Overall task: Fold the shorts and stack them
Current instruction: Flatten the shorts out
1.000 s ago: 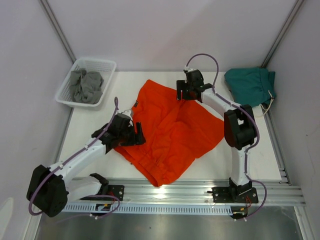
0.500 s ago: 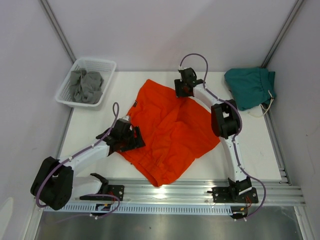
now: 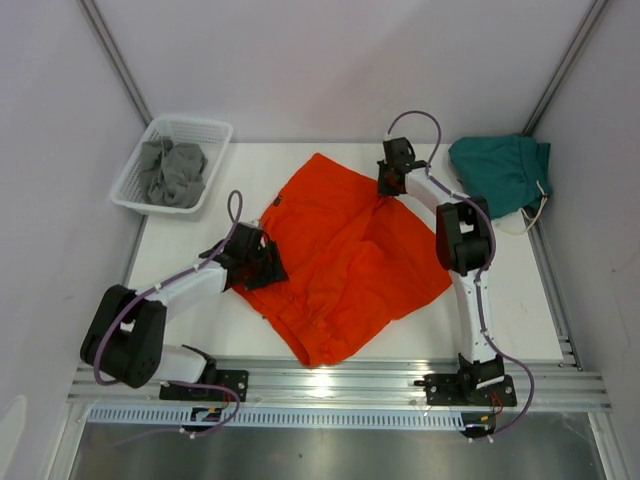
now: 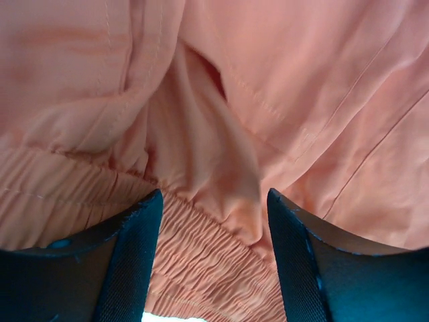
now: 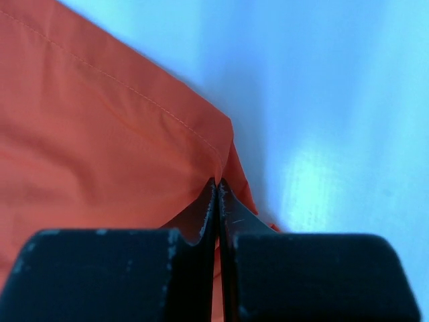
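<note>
While right gripper (image 5: 218, 182) is clenched on just a thin corner of orange shorts (image 3: 350, 260), centre frame, a pull may slip it free. Left gripper (image 4: 213, 201) gapes astride bunched waistband (image 4: 201, 268), ungripped — teal shorts (image 3: 500, 172) sit upper right.

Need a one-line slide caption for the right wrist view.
Right gripper shut on a hemmed corner of the orange shorts, pale table beyond.

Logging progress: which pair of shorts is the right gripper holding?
The orange shorts, spread mid-table; the right gripper is shut on their far corner. The teal shorts lie bunched far right, untouched.
</note>
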Action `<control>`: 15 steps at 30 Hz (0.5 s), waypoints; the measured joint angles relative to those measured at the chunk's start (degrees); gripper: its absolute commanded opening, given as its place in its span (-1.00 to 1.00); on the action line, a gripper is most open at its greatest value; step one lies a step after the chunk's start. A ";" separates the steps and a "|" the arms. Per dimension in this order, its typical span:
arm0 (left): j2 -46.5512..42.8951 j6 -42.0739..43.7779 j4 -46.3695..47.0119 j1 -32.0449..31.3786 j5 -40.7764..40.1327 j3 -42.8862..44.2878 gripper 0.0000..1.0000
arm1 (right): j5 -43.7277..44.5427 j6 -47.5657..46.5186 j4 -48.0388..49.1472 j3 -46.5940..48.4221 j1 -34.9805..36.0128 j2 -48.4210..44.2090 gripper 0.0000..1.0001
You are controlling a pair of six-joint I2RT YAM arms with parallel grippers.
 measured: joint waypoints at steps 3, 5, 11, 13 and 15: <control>4.24 0.94 0.98 0.96 0.90 3.76 0.27 | 0.48 1.51 1.73 -5.57 -2.40 -3.26 -1.00; 6.82 1.57 1.05 2.05 1.88 5.81 0.22 | 1.60 2.47 2.10 -8.81 -3.96 -5.31 -1.00; 20.59 6.23 -4.09 4.81 3.17 22.82 0.16 | 5.75 6.99 5.40 -23.02 -7.34 -14.14 -1.00; 25.14 7.69 -6.05 5.18 2.91 30.49 0.13 | 8.00 8.76 6.10 -28.85 -7.93 -17.94 -1.00; 28.72 8.79 -6.91 5.77 3.34 36.65 0.12 | 10.03 10.12 6.69 -34.01 -7.93 -21.51 -1.00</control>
